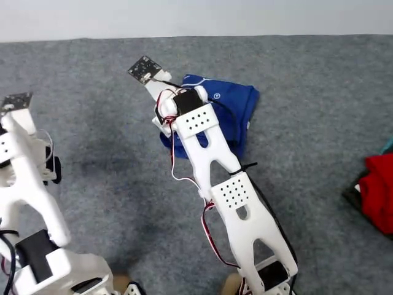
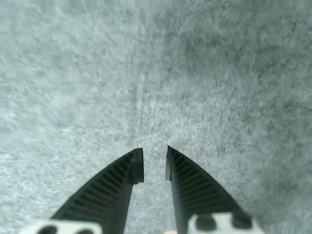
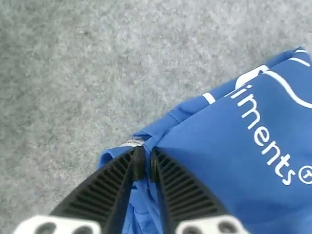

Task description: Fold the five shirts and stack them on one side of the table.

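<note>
Blue shirt (image 1: 236, 107) crumpled, long axis unclear

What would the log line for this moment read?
right gripper: shut on blue shirt edge | left gripper: open, over bare table | red shirt: right edge of high view

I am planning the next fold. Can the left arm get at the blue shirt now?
Probably yes: only bare table lies between the left gripper and the blue shirt, though the right arm lies over part of it.
</note>
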